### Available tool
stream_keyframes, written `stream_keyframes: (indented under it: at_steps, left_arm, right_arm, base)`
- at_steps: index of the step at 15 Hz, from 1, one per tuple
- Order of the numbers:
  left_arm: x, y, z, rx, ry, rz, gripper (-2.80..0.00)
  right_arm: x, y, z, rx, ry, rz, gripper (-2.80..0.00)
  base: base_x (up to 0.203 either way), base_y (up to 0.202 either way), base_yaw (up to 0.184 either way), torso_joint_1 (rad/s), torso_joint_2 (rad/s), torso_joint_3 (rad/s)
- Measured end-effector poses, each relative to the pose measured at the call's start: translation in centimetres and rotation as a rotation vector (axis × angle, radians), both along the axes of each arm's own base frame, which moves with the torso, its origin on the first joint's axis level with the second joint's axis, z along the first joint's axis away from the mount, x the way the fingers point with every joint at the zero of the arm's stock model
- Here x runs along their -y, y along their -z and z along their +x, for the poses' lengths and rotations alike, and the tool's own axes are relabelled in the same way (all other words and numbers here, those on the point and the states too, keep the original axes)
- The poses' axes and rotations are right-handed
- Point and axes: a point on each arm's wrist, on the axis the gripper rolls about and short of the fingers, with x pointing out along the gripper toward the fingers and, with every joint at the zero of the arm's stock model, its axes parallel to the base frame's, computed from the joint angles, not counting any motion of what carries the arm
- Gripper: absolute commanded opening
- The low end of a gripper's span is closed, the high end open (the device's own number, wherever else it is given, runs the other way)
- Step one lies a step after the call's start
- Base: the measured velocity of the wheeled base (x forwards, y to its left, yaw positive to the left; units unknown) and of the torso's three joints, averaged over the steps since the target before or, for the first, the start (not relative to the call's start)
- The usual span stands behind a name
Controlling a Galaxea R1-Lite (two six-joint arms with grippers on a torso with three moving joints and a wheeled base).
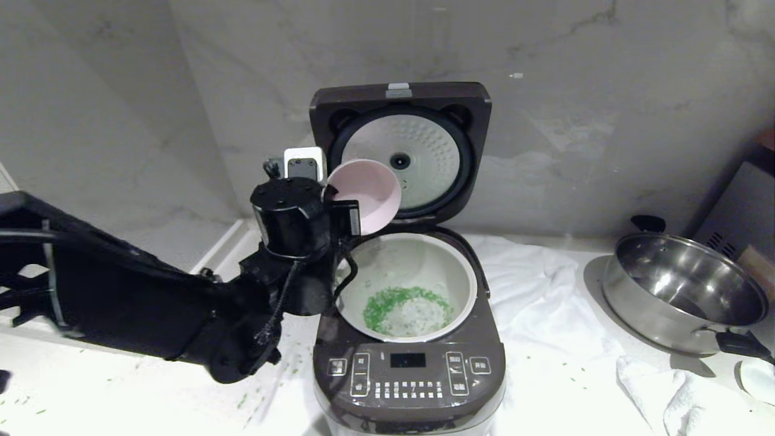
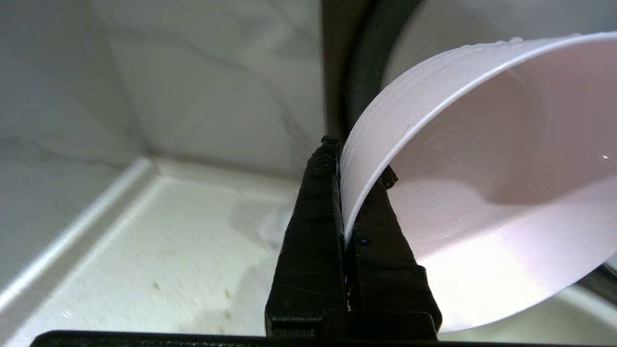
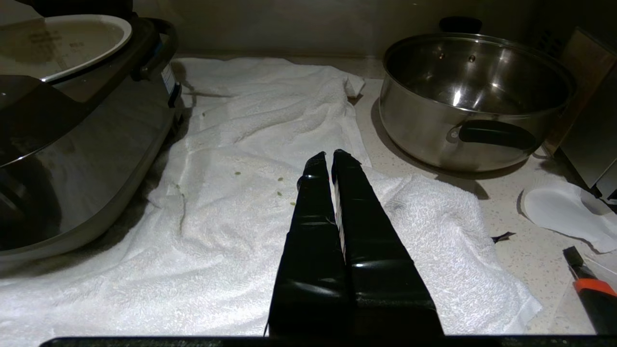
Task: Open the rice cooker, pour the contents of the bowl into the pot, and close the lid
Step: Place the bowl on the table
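Note:
The dark rice cooker (image 1: 409, 369) stands open at the centre, its lid (image 1: 401, 151) upright with the dimpled silver plate facing me. Its pale pot (image 1: 410, 290) holds a patch of green bits (image 1: 396, 303). Above the pot's left rim my left gripper (image 2: 354, 166) is shut on the rim of the pale pink bowl (image 1: 366, 194), one finger inside and one outside. The bowl (image 2: 482, 193) is tipped on its side and its inside looks empty. My right gripper (image 3: 328, 159) is shut on nothing, low over the white towel (image 3: 241, 183), outside the head view.
A steel pan (image 1: 684, 290) with black handles sits at the right. Another white cloth (image 1: 684, 393) lies at the front right. A white lid-like piece (image 3: 564, 212) and an orange-handled knife (image 3: 590, 289) lie near the pan. Green bits (image 1: 266, 387) are scattered on the counter. A marble wall stands behind.

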Motion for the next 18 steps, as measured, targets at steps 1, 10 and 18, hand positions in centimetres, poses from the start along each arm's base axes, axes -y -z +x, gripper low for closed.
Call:
stream_keyframes:
  at_steps: [1, 10, 18]
  left_arm:
    - [-0.7, -0.6, -0.9, -0.049, 0.056, -0.004, -2.80]
    - [-15.6, -1.7, -3.0, -0.679, 0.116, -0.131, -2.80]
    - [-24.0, 4.0, -2.9, -1.049, -0.074, -0.111, -2.80]
  right_arm:
    - [0.0, 0.0, 0.0, 0.000, 0.000, 0.000, -2.80]
    - [0.0, 0.0, 0.0, 0.000, 0.000, 0.000, -2.80]
    - [0.0, 0.0, 0.0, 0.000, 0.000, 0.000, -2.80]
  base:
    - [0.000, 0.000, 0.000, 0.000, 0.00, 0.000]
    - [0.000, 0.000, 0.000, 0.000, 0.00, 0.000]
    - [0.000, 0.000, 0.000, 0.000, 0.00, 0.000]
